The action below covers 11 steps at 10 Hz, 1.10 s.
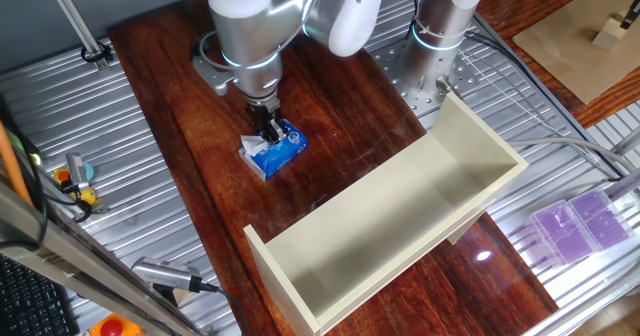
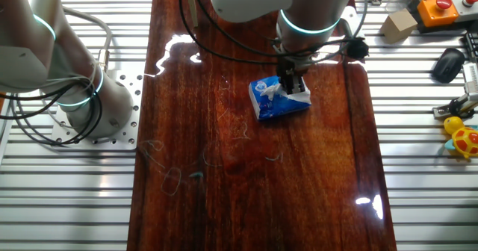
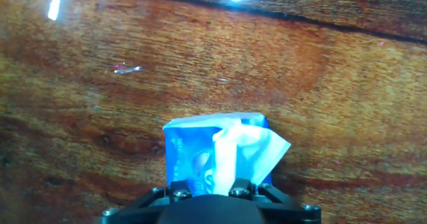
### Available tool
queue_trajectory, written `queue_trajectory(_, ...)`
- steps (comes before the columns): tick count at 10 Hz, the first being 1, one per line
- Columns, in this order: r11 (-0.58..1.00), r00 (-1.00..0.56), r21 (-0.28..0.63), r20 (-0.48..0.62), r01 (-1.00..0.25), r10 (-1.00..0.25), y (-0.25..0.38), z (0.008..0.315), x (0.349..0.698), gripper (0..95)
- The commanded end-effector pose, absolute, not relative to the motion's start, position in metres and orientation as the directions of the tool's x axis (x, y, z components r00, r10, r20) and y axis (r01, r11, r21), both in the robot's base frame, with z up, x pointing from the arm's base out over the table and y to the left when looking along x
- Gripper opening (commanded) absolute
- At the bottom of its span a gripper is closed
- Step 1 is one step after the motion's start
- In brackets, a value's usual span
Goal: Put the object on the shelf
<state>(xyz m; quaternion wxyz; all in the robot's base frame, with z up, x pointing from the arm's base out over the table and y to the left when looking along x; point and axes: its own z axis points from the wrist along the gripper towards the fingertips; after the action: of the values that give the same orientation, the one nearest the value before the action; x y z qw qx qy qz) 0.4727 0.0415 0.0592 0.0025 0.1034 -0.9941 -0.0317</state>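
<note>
One tissue pack lies on the wooden desk, well apart from the cream shelf. Fingers are down on the pack's top; grip state unclear.

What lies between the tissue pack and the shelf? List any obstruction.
Nothing visible. The gripper is down on the tissue pack, and only bare wooden tabletop separates it from the cream shelf, whose open side faces up.
</note>
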Motion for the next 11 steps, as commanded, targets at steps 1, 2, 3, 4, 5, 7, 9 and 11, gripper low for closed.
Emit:
queue_trajectory(1,0.975,-0.976,0.064,0.008,-0.214,-0.215,0.041,0.061,0.472,0.0)
queue_trajectory(2,0.973,-0.975,0.066,0.012,-0.22,-0.222,0.041,0.065,0.472,0.0)
queue_trajectory(3,0.973,-0.975,0.065,0.018,-0.221,-0.223,0.04,0.069,0.471,0.0)
queue_trajectory(4,0.973,-0.974,0.065,0.023,-0.221,-0.223,0.04,0.075,0.471,0.0)
queue_trajectory(5,0.972,-0.973,0.069,0.033,-0.226,-0.228,0.04,0.081,0.471,0.0)
queue_trajectory(7,0.97,-0.971,0.073,0.045,-0.233,-0.236,0.04,0.093,0.471,0.0)
queue_trajectory(9,0.969,-0.969,0.073,0.056,-0.236,-0.241,0.04,0.104,0.47,0.0)
queue_trajectory(11,0.966,-0.965,0.069,0.065,-0.248,-0.253,0.039,0.116,0.469,0.0)
